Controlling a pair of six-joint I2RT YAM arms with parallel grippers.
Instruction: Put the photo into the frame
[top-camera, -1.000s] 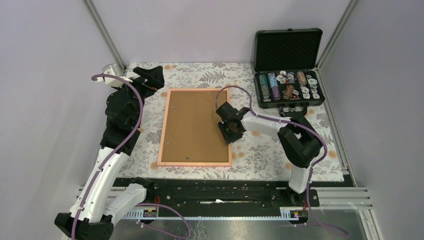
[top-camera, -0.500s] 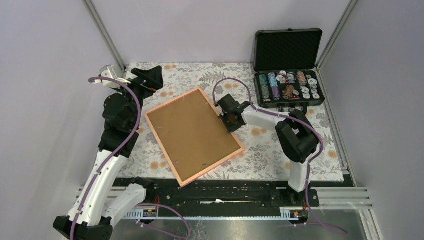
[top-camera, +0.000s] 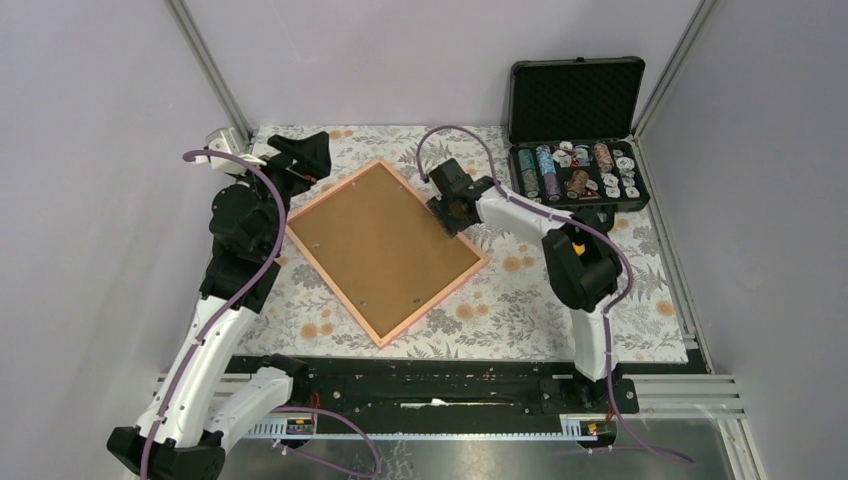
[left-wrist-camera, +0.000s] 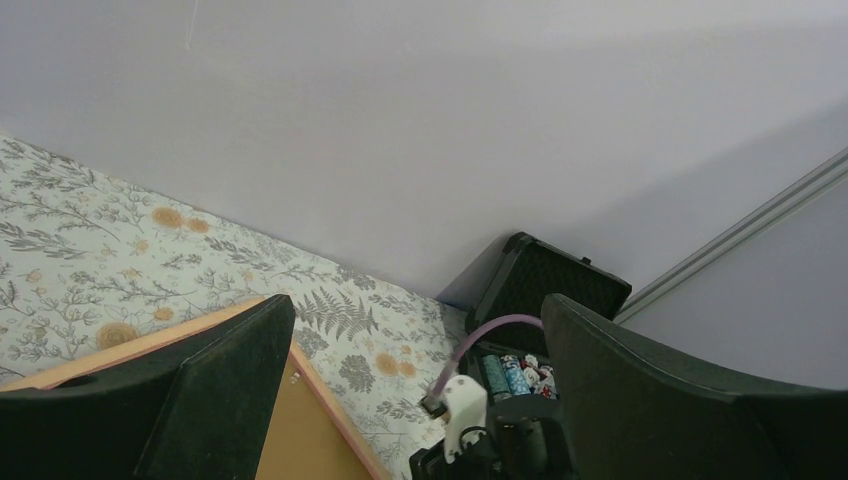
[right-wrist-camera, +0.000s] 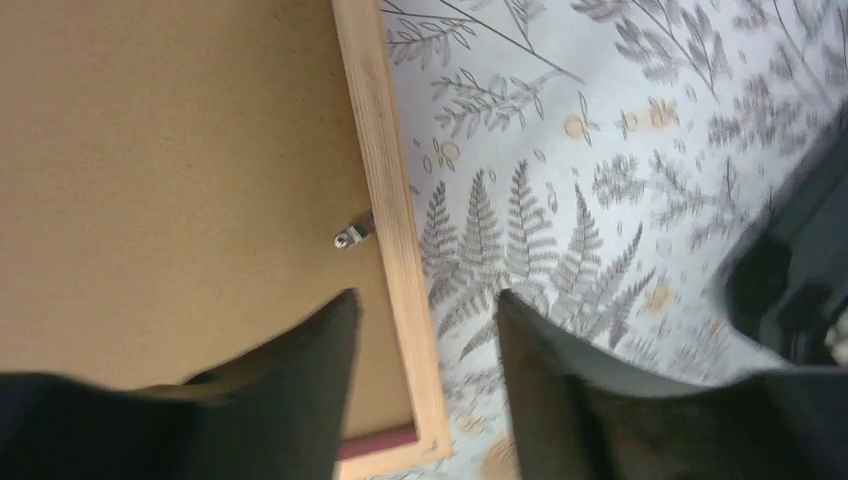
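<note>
At the upper left of the overhead view, the left gripper (top-camera: 300, 158) is held over the floral tablecloth (top-camera: 520, 300), just off the upper-left edge of the frame (top-camera: 336, 288). In the left wrist view its two matte black fingers (left-wrist-camera: 200, 400) are seen spread wide, with nothing between them. The frame is laid flat at the centre of the table, turned so that its corners point up, down, left and right. Its thin salmon-pink wooden border is turned back side up and is filled by a brown fibreboard backing panel (top-camera: 385, 248) with a dull, grainy surface. The right gripper (top-camera: 452, 212) is placed at the frame's upper-right edge. In the right wrist view its dark fingers (right-wrist-camera: 300, 380) are seen parted astride the pale wooden rail (right-wrist-camera: 395, 250), not pinched onto it, and a small metal turn clip (right-wrist-camera: 352, 235) is seen just ahead on the panel beside the rail. At the upper right, an open black hard case (top-camera: 578, 100) with a foam-lined lid is filled with round poker chips (top-camera: 575, 172) in rows.
</note>
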